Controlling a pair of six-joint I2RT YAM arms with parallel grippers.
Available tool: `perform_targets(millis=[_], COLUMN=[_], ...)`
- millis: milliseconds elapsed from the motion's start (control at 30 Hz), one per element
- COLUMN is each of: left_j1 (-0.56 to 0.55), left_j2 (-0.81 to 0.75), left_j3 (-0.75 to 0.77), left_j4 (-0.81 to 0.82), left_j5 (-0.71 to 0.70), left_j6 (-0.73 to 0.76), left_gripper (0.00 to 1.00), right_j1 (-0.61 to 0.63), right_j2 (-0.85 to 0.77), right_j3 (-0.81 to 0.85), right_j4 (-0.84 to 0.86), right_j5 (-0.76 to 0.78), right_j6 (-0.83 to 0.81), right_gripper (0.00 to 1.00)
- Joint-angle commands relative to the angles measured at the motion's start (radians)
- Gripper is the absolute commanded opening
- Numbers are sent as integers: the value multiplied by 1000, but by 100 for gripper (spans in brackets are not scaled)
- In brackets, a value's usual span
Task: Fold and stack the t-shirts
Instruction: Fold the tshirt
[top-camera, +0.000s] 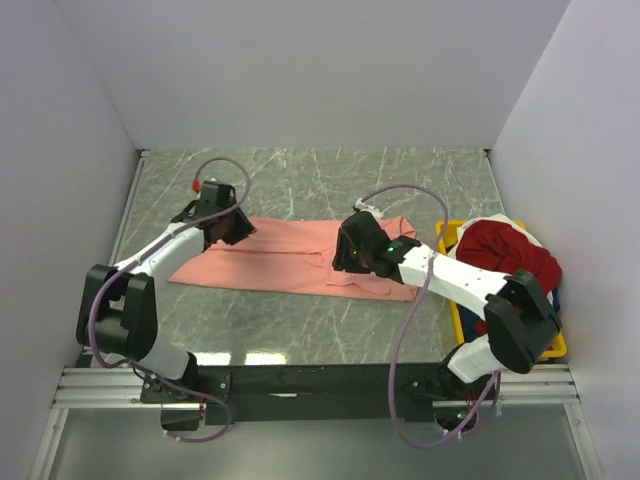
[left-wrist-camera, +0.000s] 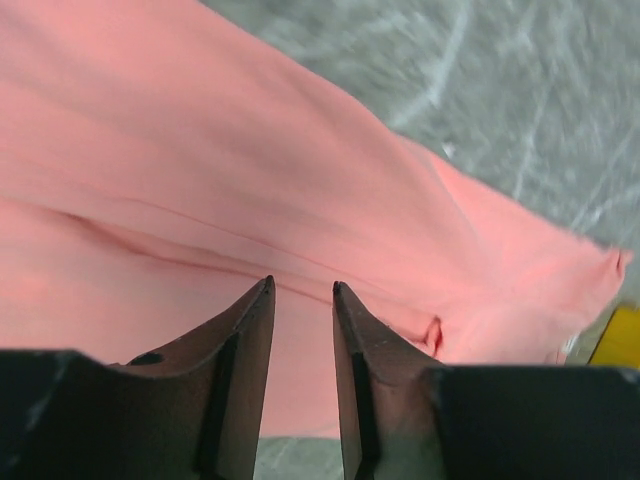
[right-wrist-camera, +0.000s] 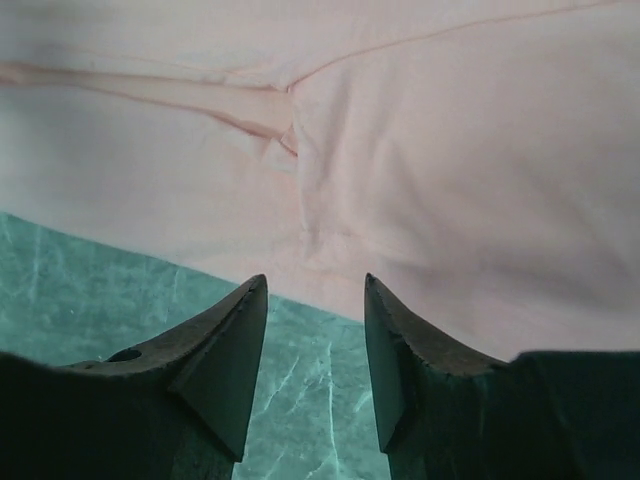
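A salmon-pink t-shirt (top-camera: 290, 258) lies spread flat across the middle of the table. It fills the left wrist view (left-wrist-camera: 250, 170) and the top of the right wrist view (right-wrist-camera: 400, 150). My left gripper (top-camera: 238, 232) hovers over the shirt's far edge toward its left end, its jaws open with nothing between them (left-wrist-camera: 302, 288). My right gripper (top-camera: 343, 258) is over the shirt's near edge toward its right end, open and empty (right-wrist-camera: 315, 285). A deep red t-shirt (top-camera: 510, 250) lies heaped in the yellow bin, with a bit of white cloth (top-camera: 487, 222) and dark blue cloth (top-camera: 553, 300) beside it.
The yellow plastic bin (top-camera: 455, 238) stands at the table's right edge, close to the pink shirt's right end. A corner of it shows in the left wrist view (left-wrist-camera: 622, 340). White walls close in the table on the left, back and right.
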Motion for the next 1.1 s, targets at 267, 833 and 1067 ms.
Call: perform_targets(millis=[267,833,1067], left_j1=[-269,-461,-310], left_j2=[184,368,275], left_j3=[168,355,306], left_j4=[3,-112,-146], left_j5=[23,-95,-71], left_j6=[56,74,56], left_gripper=[35,35,37], right_j1=[-253,-486,-527], right_j2=[-66,233,435], right_j3=[-93,-17,330], right_j4=[-33,42,-109], right_j5=[5,-174,-213], right_j6=[4,-22,-54], right_gripper=[52,52,50])
